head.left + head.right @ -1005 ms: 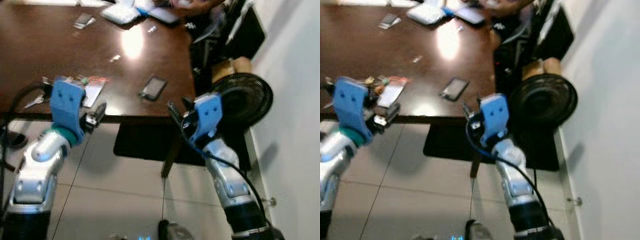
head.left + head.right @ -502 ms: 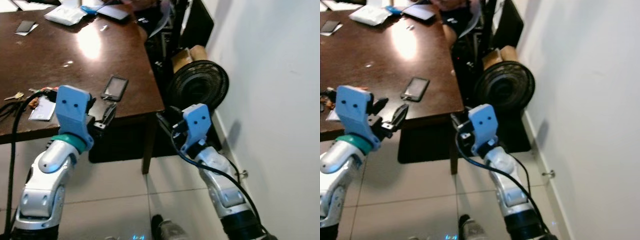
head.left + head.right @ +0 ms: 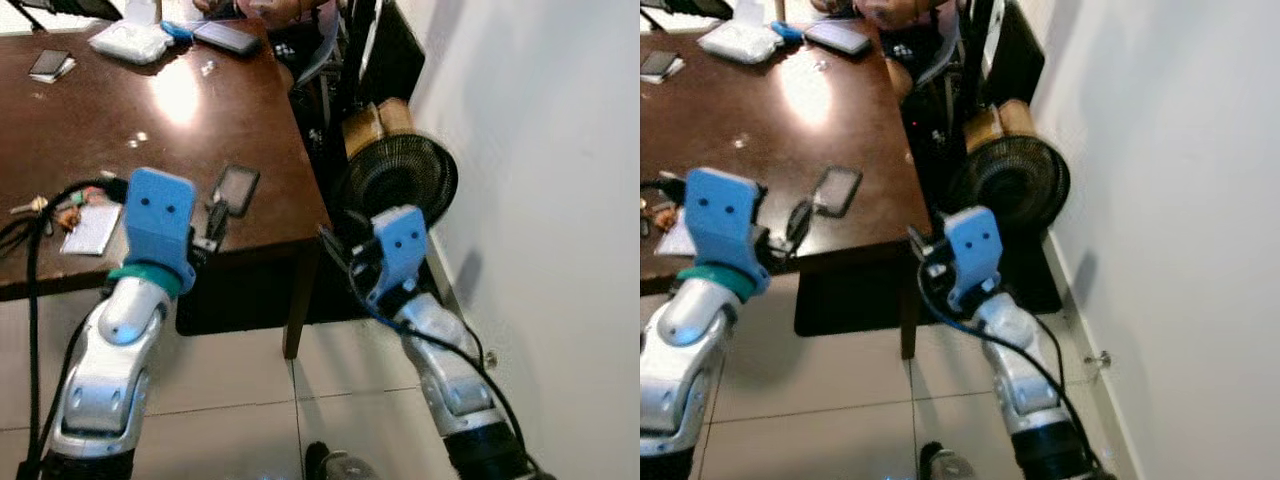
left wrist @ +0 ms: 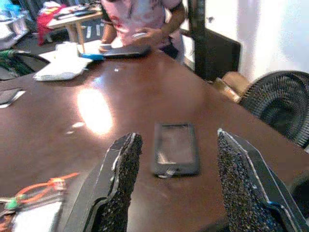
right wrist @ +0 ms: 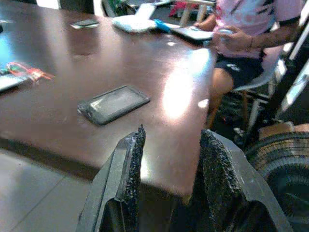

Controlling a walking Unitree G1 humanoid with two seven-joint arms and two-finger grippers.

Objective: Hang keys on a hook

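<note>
A bunch of keys (image 3: 33, 206) with an orange lanyard (image 3: 78, 194) lies near the left end of the dark brown table (image 3: 150, 120), beside a white card (image 3: 90, 229). The lanyard (image 4: 41, 186) also shows in the left wrist view. My left gripper (image 3: 213, 222) is open at the table's front edge, to the right of the keys, and points at a black card holder. My right gripper (image 3: 338, 248) is open with nothing between its fingers. It is just off the table's right corner, and the card holder lies beyond its fingers.
A black floor fan (image 3: 400, 180) stands right of the table against a white wall (image 3: 560, 200). A person (image 4: 145, 19) sits at the table's far end, near a tablet (image 3: 228, 37) and a white packet (image 3: 130, 42). A dark mat (image 3: 850, 300) lies under the table on the tiled floor.
The whole view has swung to the right. My left gripper has moved a little to the table's edge near the card holder.
</note>
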